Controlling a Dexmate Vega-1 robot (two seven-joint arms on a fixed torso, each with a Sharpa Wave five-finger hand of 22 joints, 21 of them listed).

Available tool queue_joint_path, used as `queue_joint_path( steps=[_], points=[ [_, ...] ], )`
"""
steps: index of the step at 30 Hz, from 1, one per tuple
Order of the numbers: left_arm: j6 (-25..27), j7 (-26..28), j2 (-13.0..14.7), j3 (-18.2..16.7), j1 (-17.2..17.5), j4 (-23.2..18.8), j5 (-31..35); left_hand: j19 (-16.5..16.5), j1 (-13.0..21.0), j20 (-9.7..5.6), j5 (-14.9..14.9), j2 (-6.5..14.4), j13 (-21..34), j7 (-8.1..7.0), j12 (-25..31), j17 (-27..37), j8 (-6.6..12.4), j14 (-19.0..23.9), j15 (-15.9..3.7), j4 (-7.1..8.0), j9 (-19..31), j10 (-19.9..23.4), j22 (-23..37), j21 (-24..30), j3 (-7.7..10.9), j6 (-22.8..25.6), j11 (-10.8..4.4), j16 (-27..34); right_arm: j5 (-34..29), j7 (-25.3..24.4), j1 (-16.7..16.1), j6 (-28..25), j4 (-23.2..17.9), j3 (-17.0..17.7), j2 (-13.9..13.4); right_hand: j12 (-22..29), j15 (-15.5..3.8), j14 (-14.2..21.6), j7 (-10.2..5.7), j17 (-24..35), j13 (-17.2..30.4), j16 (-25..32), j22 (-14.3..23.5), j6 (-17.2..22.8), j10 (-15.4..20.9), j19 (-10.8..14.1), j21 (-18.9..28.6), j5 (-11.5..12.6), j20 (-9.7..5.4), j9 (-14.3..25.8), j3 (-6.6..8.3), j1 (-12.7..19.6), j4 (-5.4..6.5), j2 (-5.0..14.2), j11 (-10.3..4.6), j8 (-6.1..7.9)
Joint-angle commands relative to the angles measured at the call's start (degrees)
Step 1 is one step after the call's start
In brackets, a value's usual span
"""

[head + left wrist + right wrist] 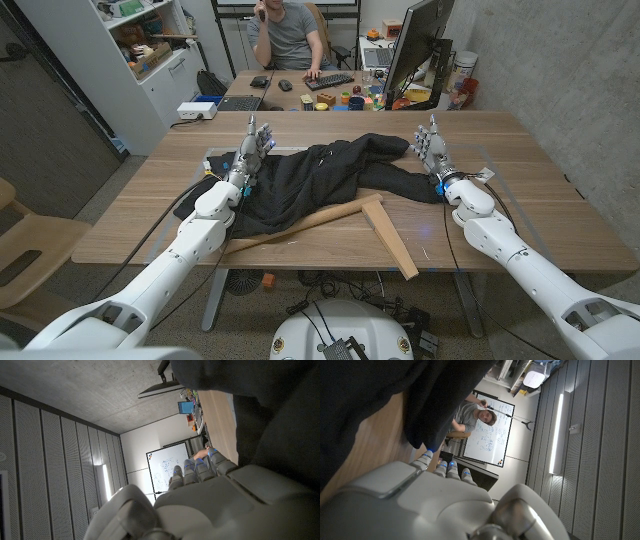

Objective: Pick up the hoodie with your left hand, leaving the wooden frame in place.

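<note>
A black hoodie (320, 175) lies spread across the middle of the wooden table (540, 215). Its near hem covers part of a pale wooden frame (385, 235), whose two bars meet in an angle right by the hem. My left hand (252, 148) stands upright at the hoodie's left edge with fingers extended and nothing in it. My right hand (432, 150) stands the same way by the right sleeve, holding nothing. The hoodie (280, 415) lies beside my left hand (210, 495) in its wrist view. The hoodie (385, 395) lies beside my right hand (420, 500) in the right wrist view.
Behind my table is a desk (300, 95) with a keyboard, a monitor (415, 45) and small coloured objects, where a person (290, 35) sits. A shelf unit (150, 50) stands at the back left. Cables trail along both arms.
</note>
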Motion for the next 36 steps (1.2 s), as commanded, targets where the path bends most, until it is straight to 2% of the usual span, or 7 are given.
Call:
queue_joint_path(
  steps=[1, 5, 9, 15, 31, 34, 36],
  points=[
    [4.6, -5.8, -8.6, -10.6, 2.1, -1.3, 11.2, -0.1, 0.6, 0.61, 0.3, 0.1, 0.1, -0.54, 0.3, 0.1, 0.38, -0.7, -0.03, 0.02, 0.3, 0.4, 0.2, 0.2, -0.45, -0.1, -0.01, 0.3, 0.7, 0.1, -0.1, -0.4, 0.0, -0.4, -0.4, 0.1, 0.10, -3.4, 0.14, 0.2, 0.2, 0.2, 0.2, -0.4, -0.7, -0.4, 0.3, 0.3, -0.16, 0.3, -0.02, 0.0, 0.43, 0.46, 0.09, 0.24],
    [6.9, -11.7, -12.5, -14.7, 2.1, -2.1, 9.3, -0.1, 0.7, 0.65, 0.2, 0.1, 0.1, -0.48, 0.3, 0.1, 0.40, -0.7, 0.02, 0.01, 0.3, 0.4, 0.2, 0.2, -0.45, -0.1, 0.11, 0.3, 0.6, 0.1, 0.0, -0.2, 0.2, -0.5, -0.6, 0.1, 0.11, -3.4, 0.13, 0.2, 0.2, 0.2, 0.2, -0.4, -0.7, -0.4, 0.2, 0.3, -0.18, 0.3, -0.06, 0.0, 0.43, 0.49, 0.15, 0.23],
    [8.8, -10.3, -12.7, -15.8, 3.2, -7.4, 16.0, -0.1, 0.7, 0.68, 0.2, 0.1, 0.1, -0.51, 0.3, 0.1, 0.43, -0.8, 0.16, 0.00, 0.3, 0.4, 0.2, 0.2, -0.44, 0.0, 0.11, 0.3, 0.7, -0.1, 0.0, -0.3, 0.2, -0.5, -0.8, 0.1, 0.05, -3.4, 0.18, 0.2, 0.2, 0.2, 0.2, -0.2, -0.6, -0.4, 0.2, 0.3, -0.18, 0.3, -0.10, 0.0, 0.43, 0.53, 0.12, 0.27],
    [12.5, -7.9, -8.1, -14.4, 4.0, -15.2, 32.2, -0.4, 1.2, 0.96, 0.1, 0.1, 0.1, -0.37, -0.1, 0.1, 0.22, -1.8, 0.70, -0.23, 0.3, -0.7, 0.2, 0.1, -0.36, -0.7, 0.23, -0.1, 0.7, -0.2, -0.1, 0.0, 0.3, -0.4, -1.1, 0.1, 0.09, -3.4, 0.14, 0.2, 0.2, 0.2, 0.2, -0.2, -0.7, -0.4, 0.2, 0.3, -0.19, 0.3, -0.14, 0.0, 0.42, 0.56, 0.19, 0.26],
    [24.5, -14.5, 0.5, -9.9, 4.1, -27.7, 54.6, -2.8, 3.0, 2.37, -0.4, -1.7, 0.2, 0.43, -0.9, 0.1, -0.27, -4.9, 1.94, -1.47, 0.3, -4.6, 0.2, -0.4, -0.86, -3.8, 1.02, -0.9, 1.0, -0.1, 0.5, -0.3, 1.5, -0.4, -0.7, 0.0, 0.10, -3.4, 0.18, 0.2, 0.2, 0.1, 0.2, -0.1, -0.7, -0.3, 0.2, 0.3, -0.22, 0.3, -0.27, 0.1, 0.40, 0.67, 0.13, 0.24],
    [23.1, -15.3, 1.2, -9.8, 4.2, -27.8, 55.9, -3.4, 3.5, 2.94, -0.6, -3.3, 0.2, -2.33, -0.6, 0.2, 0.18, -5.3, 2.09, -2.04, 0.3, -4.9, 0.3, -0.3, -1.63, -3.3, 1.00, -0.7, 0.8, 0.1, 0.7, -0.2, 1.8, -0.5, -0.5, 0.0, 0.19, -3.5, 0.17, 0.2, 0.2, 0.1, 0.2, -0.1, -0.7, -0.4, 0.1, 0.3, -0.22, 0.3, -0.30, 0.1, 0.40, 0.69, 0.13, 0.22],
    [22.6, -16.0, 0.9, -10.3, 4.5, -27.4, 55.5, -3.6, 3.3, 3.60, -0.6, -4.1, 0.2, -2.96, -0.5, 0.3, 0.43, -5.4, 2.15, -2.14, 0.3, -4.9, 0.3, -0.3, -2.13, -2.7, 1.01, -0.6, 0.8, 0.1, 0.9, -0.2, 2.0, -0.6, -0.4, 0.0, 0.15, -3.5, 0.17, 0.2, 0.2, 0.1, 0.2, -0.1, -0.7, -0.4, 0.1, 0.3, -0.20, 0.3, -0.32, 0.1, 0.40, 0.70, 0.14, 0.21]
  ],
)
